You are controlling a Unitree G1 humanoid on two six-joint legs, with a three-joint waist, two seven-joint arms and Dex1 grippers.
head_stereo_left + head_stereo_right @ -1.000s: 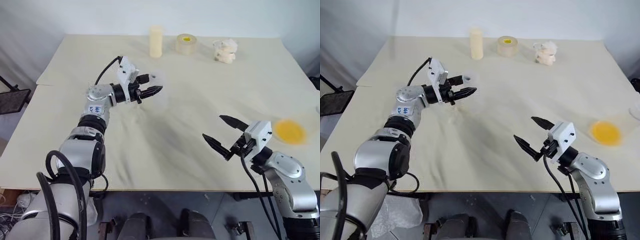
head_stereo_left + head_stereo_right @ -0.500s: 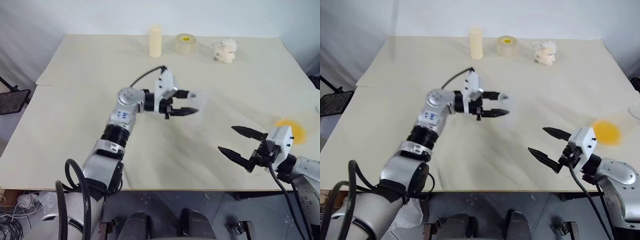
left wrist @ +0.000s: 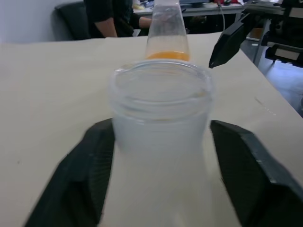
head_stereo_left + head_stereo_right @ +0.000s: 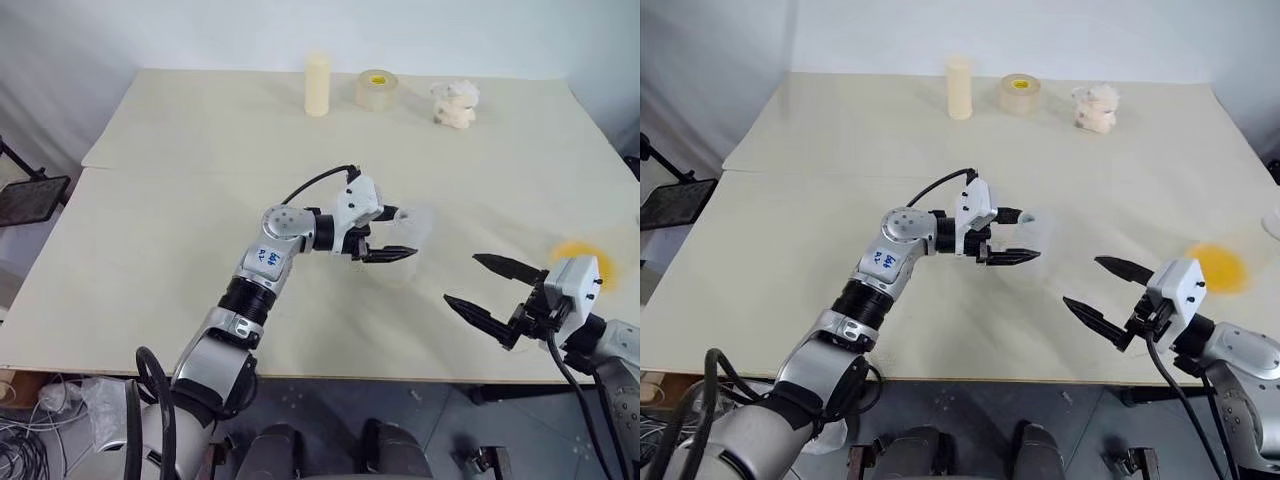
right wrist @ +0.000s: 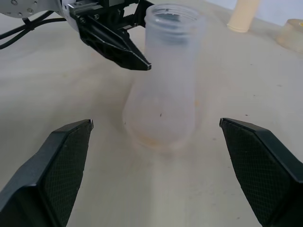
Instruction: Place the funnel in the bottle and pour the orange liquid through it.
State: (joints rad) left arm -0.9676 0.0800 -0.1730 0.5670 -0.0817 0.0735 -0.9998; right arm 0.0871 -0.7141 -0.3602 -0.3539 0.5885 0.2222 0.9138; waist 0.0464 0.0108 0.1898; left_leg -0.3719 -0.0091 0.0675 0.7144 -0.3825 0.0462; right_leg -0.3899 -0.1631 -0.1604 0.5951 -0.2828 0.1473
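The bottle (image 5: 163, 85), clear and wider at its base, stands upright on the cream table near the middle. My left gripper (image 4: 405, 233) reaches in level from the left. Its fingers (image 3: 90, 161) stand open on either side of the bottle's neck. The orange liquid (image 4: 580, 255) lies in the bottom of a clear cone-shaped vessel (image 3: 165, 28) near the table's right edge. My right gripper (image 4: 461, 278) hovers open and empty between that vessel and the bottle, pointing at the bottle. The funnel is out of view.
A cream cylinder (image 4: 317, 85), a clear tape roll (image 4: 377, 90) and a fluffy white lump (image 4: 455, 103) line the far edge of the table. The table's front edge runs just below my right gripper. A person in dark clothes (image 3: 102, 16) sits beyond the table.
My left arm has carried the bottle from the left part of the table to the middle and lowered it, and its fingers have spread wider. My right gripper drew back slightly to the right.
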